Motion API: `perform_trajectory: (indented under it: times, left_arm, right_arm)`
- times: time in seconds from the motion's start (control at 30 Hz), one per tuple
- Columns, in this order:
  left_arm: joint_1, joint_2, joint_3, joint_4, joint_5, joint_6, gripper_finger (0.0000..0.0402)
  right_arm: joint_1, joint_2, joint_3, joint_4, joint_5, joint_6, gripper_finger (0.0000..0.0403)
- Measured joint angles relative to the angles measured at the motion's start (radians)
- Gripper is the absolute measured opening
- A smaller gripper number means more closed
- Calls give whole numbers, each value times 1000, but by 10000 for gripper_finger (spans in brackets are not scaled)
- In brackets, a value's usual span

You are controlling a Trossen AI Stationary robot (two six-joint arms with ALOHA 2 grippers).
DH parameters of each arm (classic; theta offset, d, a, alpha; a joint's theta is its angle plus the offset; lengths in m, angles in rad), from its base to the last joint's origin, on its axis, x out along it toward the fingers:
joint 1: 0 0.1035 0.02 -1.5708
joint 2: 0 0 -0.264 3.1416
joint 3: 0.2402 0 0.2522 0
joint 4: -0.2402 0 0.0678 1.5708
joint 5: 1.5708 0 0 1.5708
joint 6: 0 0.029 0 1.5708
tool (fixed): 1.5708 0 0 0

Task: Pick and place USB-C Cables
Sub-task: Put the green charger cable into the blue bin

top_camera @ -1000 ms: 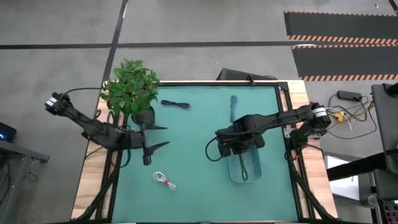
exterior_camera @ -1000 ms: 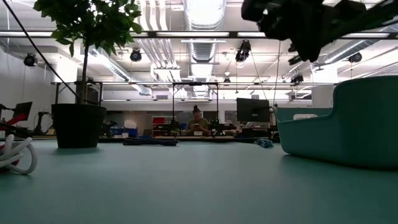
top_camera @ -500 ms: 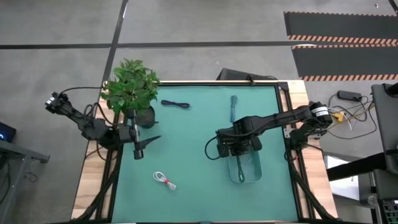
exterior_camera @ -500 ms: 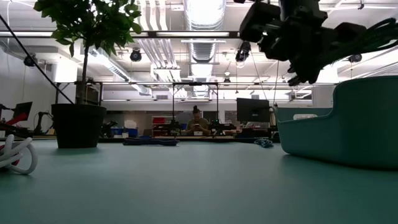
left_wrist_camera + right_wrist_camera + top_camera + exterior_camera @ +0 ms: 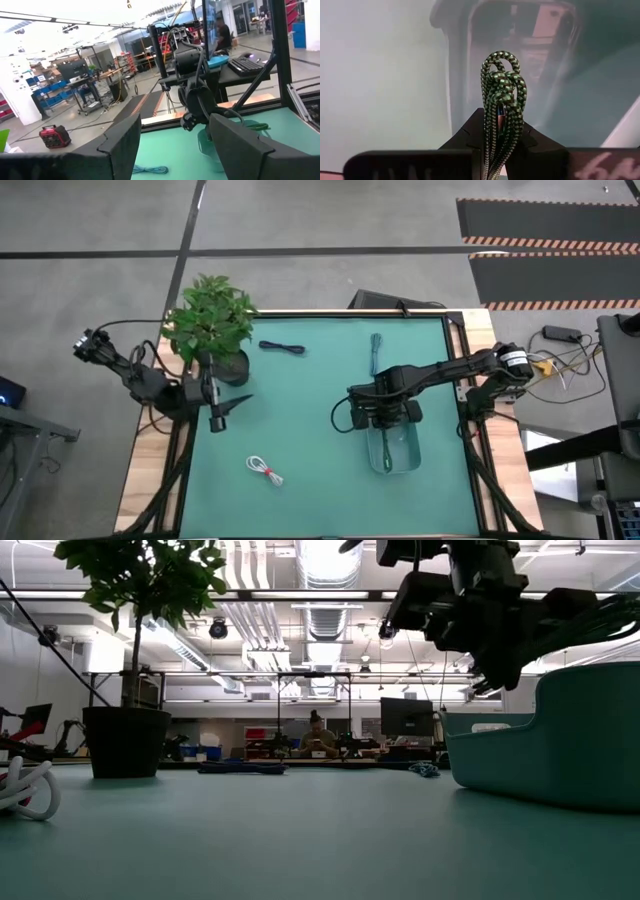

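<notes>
The right tool hangs over the far end of the clear teal bin, which sits on the right half of the green worktop. Its fingers are clamped on a dark green cable bundle; in the right wrist view the braided loops stick out past the fingertips, with the bin's rim blurred beyond them. From above, a dark green strand shows inside the bin, below the tool; whether it is the held bundle hanging down or one lying in the bin cannot be told. In the low view the bin's wall stands at the right with the right arm's wrist above it, clear of the rim.

The light blue bundle lies stretched out at the far side of the worktop, beyond the right tool and well apart from the bin. The navy blue bundle lies near the far edge, just beside the potted plant at the far left corner. The white bundle with a red tie lies on the near left part of the worktop, apart from everything else; in the low view it shows at the left edge.

The left tool waits over the worktop's left edge near the plant pot, its fingers partly open and holding nothing.
</notes>
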Motion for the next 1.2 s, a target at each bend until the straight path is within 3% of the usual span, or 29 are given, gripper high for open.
perform_trajectory:
  times: [0.63,1.2]
  left_arm:
    - [0,-16,-9,0,0,0,221]
    - [0,-17,-10,0,0,0,221]
  right_arm:
    - [17,1,-38,30,51,57,28]
    - [25,27,-133,161,55,72,28]
